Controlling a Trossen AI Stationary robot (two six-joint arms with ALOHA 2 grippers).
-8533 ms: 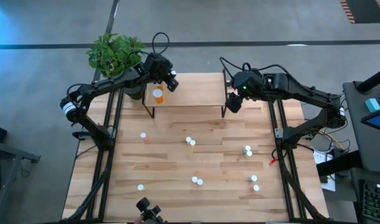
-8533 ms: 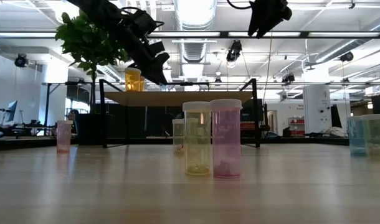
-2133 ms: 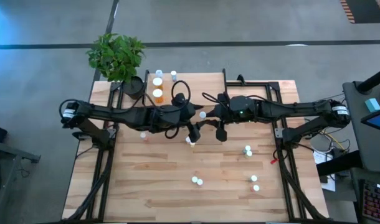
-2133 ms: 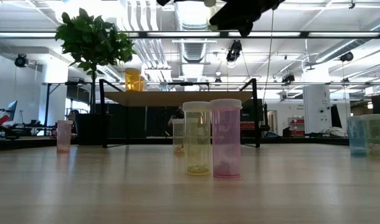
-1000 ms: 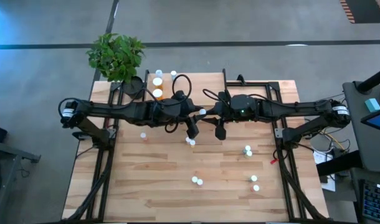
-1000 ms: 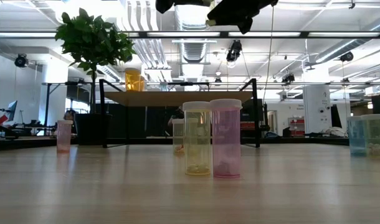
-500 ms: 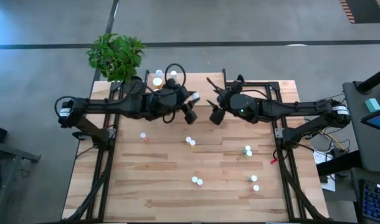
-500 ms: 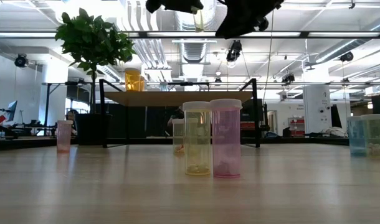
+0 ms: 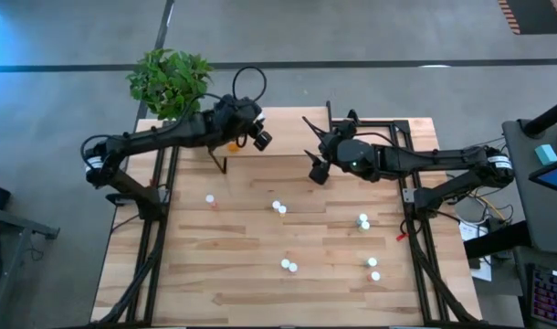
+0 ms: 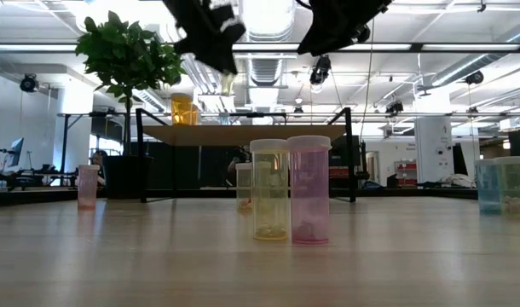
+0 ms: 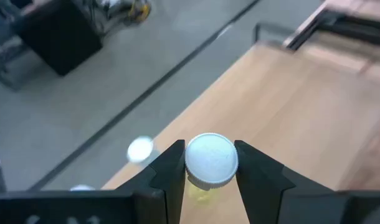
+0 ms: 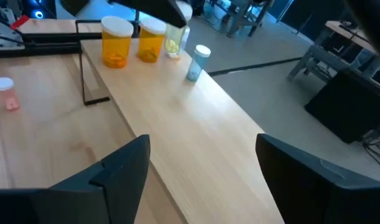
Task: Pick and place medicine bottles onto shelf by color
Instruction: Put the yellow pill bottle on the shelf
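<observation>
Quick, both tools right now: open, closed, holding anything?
Left tool: closed on a yellow-green bottle, above the shelf.
Right tool: open, empty, also above the shelf.

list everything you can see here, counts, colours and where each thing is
shelf: one, light wood on black legs, far side of the table
orange bottles: two, on the shelf's left end
teal bottle: one, on the shelf near them
yellow-green bottle: one, white cap, held above the shelf
loose bottles: nine, white caps, on the table; one alone, four pairs
plant: one, green, far left corner
table: one, light wood
left gripper: shut on the yellow-green bottle
right gripper: open, empty, near the shelf's right front
</observation>
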